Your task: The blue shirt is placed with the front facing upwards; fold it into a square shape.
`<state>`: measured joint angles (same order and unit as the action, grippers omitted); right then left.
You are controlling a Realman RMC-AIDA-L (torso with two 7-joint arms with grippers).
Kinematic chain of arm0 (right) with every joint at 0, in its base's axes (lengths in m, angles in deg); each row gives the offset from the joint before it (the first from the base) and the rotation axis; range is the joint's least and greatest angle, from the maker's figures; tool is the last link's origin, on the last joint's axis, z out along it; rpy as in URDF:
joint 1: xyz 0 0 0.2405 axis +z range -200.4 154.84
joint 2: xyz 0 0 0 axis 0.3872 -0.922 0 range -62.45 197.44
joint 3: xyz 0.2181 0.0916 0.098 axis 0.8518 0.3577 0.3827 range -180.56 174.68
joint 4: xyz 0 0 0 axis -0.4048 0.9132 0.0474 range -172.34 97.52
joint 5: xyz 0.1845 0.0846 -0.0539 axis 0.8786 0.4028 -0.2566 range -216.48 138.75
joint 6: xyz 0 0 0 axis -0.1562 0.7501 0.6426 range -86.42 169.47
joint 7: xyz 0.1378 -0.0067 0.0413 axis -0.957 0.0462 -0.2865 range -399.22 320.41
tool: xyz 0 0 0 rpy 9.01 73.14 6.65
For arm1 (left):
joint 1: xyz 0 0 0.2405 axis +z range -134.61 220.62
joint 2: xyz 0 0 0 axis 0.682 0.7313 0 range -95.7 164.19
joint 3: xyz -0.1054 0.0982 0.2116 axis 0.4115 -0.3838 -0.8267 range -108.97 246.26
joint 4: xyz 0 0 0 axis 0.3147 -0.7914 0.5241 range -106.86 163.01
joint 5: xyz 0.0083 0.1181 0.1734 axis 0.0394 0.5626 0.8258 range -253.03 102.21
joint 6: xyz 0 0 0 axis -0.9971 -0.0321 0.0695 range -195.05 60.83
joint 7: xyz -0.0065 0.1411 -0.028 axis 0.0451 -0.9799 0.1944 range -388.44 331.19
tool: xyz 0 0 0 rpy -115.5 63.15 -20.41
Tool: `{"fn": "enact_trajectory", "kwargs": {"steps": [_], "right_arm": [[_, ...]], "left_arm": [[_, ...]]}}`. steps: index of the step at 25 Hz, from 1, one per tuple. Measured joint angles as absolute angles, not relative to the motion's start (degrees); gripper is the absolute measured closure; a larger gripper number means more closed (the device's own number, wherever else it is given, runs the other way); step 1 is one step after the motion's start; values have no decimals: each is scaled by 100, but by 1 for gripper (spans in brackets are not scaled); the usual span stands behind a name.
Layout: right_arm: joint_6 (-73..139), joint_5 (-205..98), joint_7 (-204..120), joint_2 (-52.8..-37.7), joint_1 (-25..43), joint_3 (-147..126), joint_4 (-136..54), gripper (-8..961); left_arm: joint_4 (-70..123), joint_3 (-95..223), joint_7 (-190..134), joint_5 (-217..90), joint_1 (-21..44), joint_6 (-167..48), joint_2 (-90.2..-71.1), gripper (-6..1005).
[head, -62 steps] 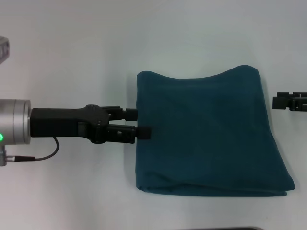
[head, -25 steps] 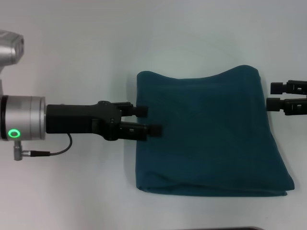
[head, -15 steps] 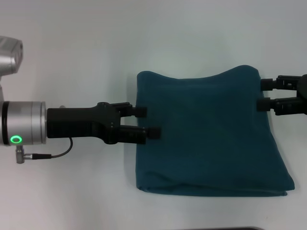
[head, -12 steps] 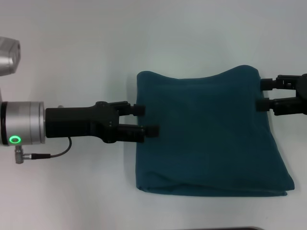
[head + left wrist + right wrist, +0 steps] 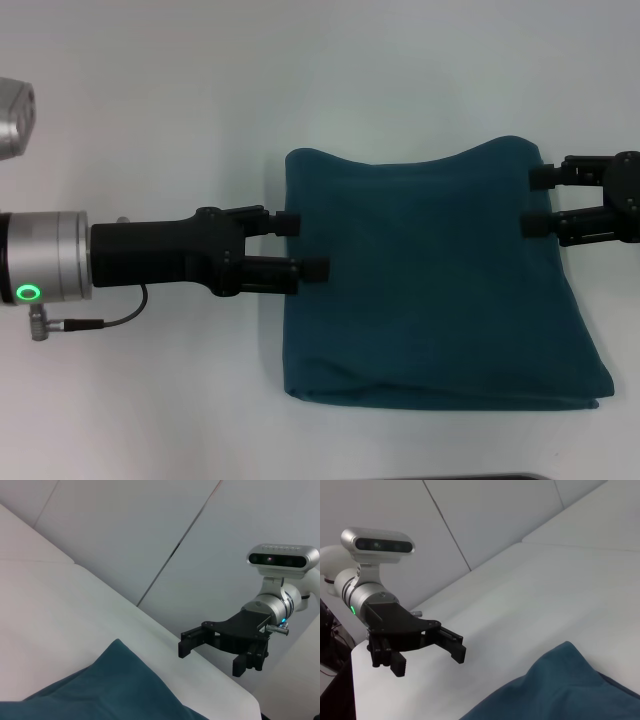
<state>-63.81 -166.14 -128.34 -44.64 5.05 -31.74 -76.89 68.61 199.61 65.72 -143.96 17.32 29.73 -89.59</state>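
While lying folded: blue shirt [image 5: 435, 285] spreading as a squarish teal block over the white table [image 5: 150, 120], plain cloth facing up, no lettering showing.

Table: carrying the shirt toward its near right part, the shirt's lower edge lying close to the table's near edge.

Shirt edges: far edge dipping in the middle and rising to a rounded corner at the far right; near right corner flaring outward, with stacked layers showing along the near edge.

Shirt in wrist views: showing as a teal fold [image 5: 115, 690] on the white surface, and again as a raised teal corner [image 5: 570, 690].

Left arm: reaching in from the table's left side, silver wrist cuff with a green ring light [image 5: 30, 293] glowing.

Left gripper [image 5: 303, 244]: hovering at the shirt's left edge, fingers spread apart and grasping nothing, tips overlapping the cloth's left border as seen from the head.

Right gripper [image 5: 535, 200]: coming in from the table's right side at the shirt's far right corner, fingers parted with nothing between them, tips over the cloth's right border.

Contact with cloth: not possible to tell for either gripper.
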Motion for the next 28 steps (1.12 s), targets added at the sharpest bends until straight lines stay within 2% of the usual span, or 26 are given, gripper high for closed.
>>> {"fn": "enact_trajectory", "kwargs": {"steps": [28], "right_arm": [[-6377,-16613,-12834,-4508,501,-3177,-7687,37]], "left_arm": [[6849,19961,6621,-14397,1743,3050,-8959,81]]}}
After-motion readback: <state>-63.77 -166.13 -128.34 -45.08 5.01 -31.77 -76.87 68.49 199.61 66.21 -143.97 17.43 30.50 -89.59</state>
